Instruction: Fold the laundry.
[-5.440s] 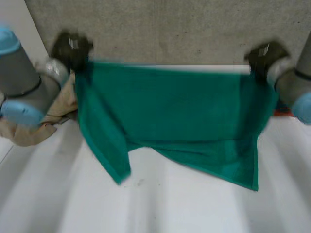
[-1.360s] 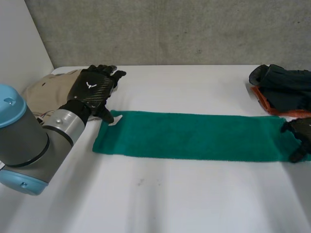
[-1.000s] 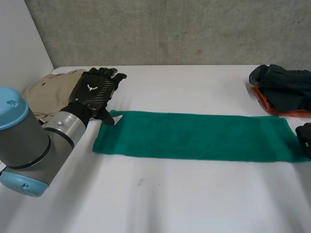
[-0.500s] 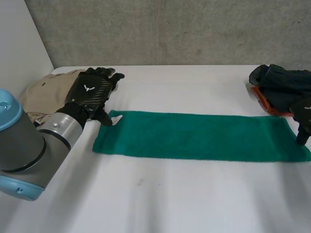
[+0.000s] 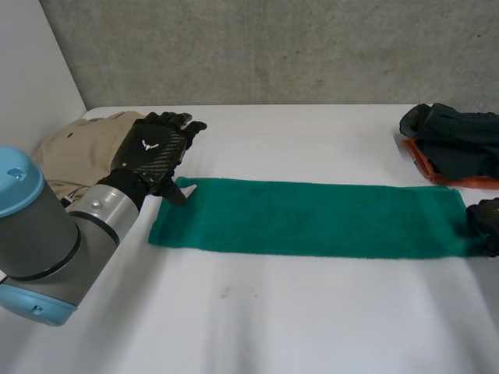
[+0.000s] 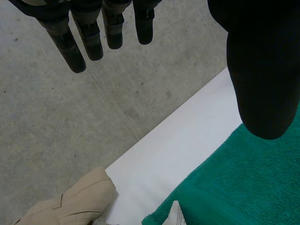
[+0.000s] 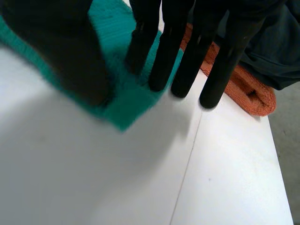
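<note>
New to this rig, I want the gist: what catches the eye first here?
A long green towel lies flat as a narrow strip across the table. The left hand is open at one end, beside a beige garment; the right hand is open over the other end, near dark clothes on an orange cloth.

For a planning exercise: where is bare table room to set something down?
Bare: table in front of the green towel, and the far strip between beige garment and dark clothes. Crowded: towel ends, by left robot hand and right robot hand.
</note>
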